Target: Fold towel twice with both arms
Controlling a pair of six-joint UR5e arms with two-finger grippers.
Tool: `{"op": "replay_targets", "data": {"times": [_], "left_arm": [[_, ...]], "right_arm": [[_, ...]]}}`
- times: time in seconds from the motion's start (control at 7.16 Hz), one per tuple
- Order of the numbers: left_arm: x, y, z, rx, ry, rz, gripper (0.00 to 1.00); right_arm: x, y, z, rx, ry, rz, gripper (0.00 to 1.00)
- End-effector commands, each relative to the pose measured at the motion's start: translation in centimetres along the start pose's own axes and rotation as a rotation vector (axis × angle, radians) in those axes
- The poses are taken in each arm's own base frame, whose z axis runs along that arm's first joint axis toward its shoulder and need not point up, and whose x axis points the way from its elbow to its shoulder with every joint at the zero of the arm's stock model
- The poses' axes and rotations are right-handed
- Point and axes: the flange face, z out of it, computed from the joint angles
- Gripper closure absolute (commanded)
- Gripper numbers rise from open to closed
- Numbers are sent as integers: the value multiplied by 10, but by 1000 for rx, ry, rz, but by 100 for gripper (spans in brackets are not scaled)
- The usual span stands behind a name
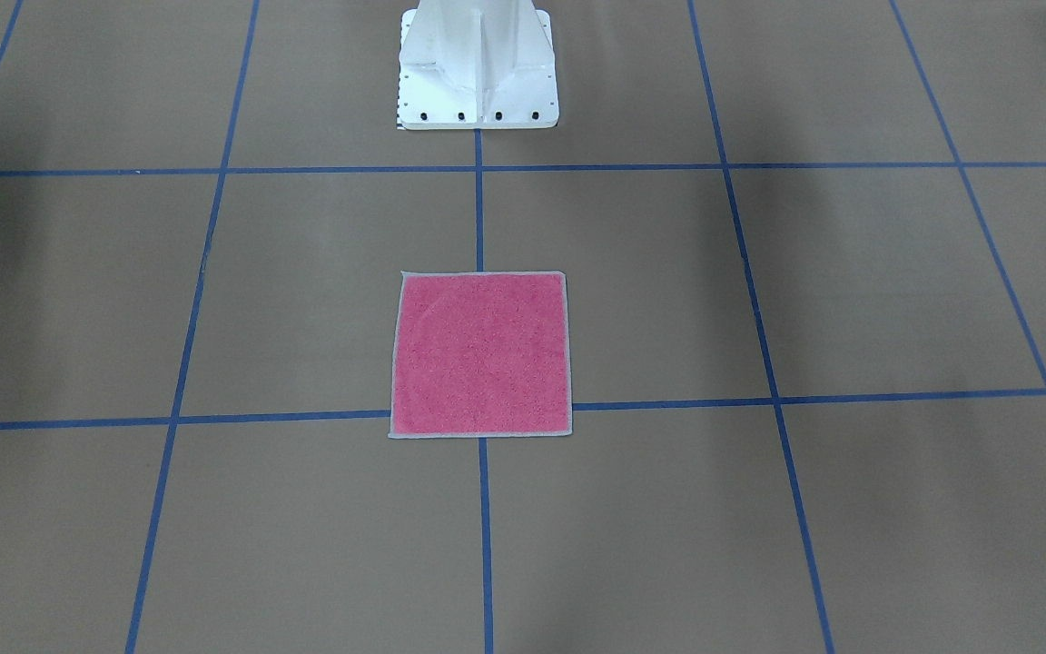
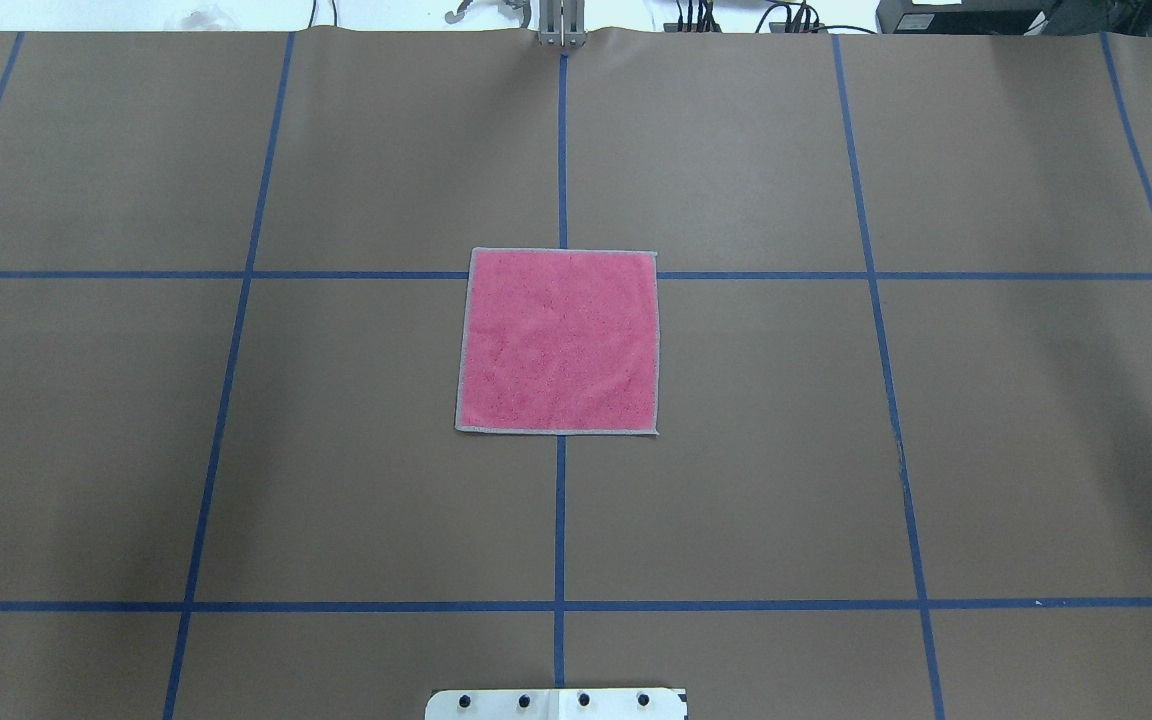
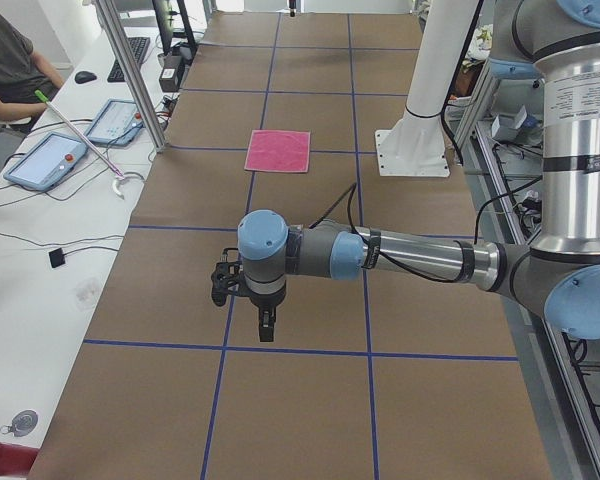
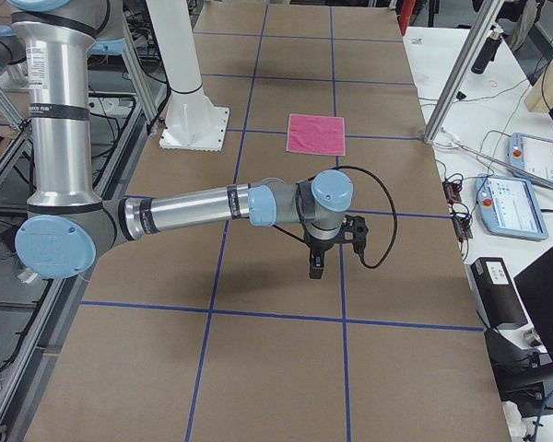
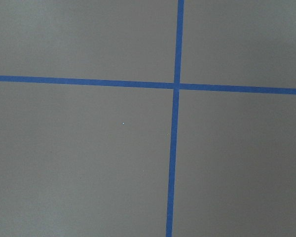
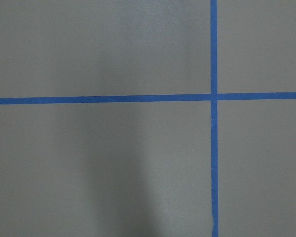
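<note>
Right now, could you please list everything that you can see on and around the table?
Table: one, brown with a blue tape grid.
Towel: one, pink with a pale grey edge, flat at its middle.
Pedestal: one, white, bolted at the robot's side.
Pendants: two, grey, on the white side bench.
Person: one, dark shirt, seated at that bench.
Left arm: one, silver with blue caps, over the table, apart from the towel; state of fingers unclear.
Right arm: one, same colours, likewise.

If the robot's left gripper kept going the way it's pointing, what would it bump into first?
Probably just the bare brown table, near a blue tape crossing. The left gripper points straight down, and the pink towel lies far off.
</note>
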Motion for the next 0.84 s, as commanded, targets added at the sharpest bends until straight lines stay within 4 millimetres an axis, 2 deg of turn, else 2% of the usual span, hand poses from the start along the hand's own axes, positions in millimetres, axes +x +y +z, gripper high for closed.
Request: {"op": "replay_targets", "data": {"times": [0.0, 0.14, 0.28, 0.42, 0.56, 0.7], "left_arm": [[35, -9, 14, -33, 42, 0, 0], [57, -16, 15, -11, 54, -28, 0], [68, -19, 15, -8, 73, -105, 0], [110, -28, 27, -22, 88, -88, 0], [153, -31, 32, -28, 105, -108, 0], [194, -35, 32, -25, 131, -132, 0]], "right_arm": [[-11, -1, 2, -13, -40, 13, 0], [-40, -2, 2, -18, -57, 67, 0], [-73, 0, 4, 6, -76, 47, 0], [-102, 2, 14, 25, -112, 90, 0], [-143, 9, 31, 29, -179, 138, 0], [-194, 27, 60, 4, -237, 205, 0]]}}
